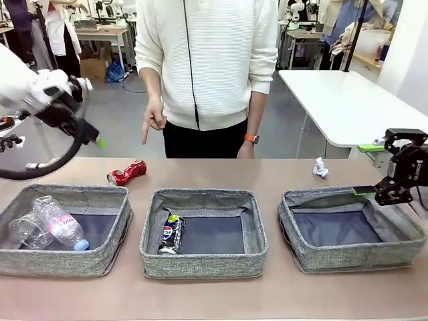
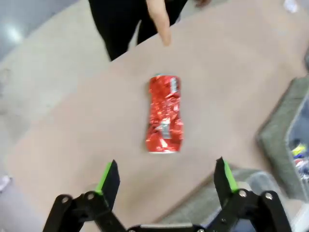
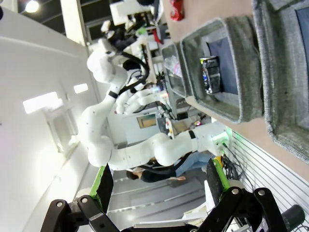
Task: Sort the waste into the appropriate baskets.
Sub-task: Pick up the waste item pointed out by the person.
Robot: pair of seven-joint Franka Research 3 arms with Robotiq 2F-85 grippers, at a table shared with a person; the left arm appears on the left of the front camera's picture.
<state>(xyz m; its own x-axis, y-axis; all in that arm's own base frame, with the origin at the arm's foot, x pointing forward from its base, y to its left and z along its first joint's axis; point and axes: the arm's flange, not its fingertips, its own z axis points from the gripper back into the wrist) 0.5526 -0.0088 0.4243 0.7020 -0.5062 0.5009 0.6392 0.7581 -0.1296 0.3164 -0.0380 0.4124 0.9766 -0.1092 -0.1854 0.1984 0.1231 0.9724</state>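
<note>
Left gripper (image 2: 165, 166), jaws apart, empty, hangs above the crushed red can (image 2: 165, 114) at frame centre. Right gripper (image 3: 158, 166) likewise apart, empty.

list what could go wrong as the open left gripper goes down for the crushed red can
1. The person's pointing hand hangs close to the crushed red metal can, so the left gripper could meet it on the way down.
2. The dented can lies on its side and might roll or slip out of the jaws.
</note>
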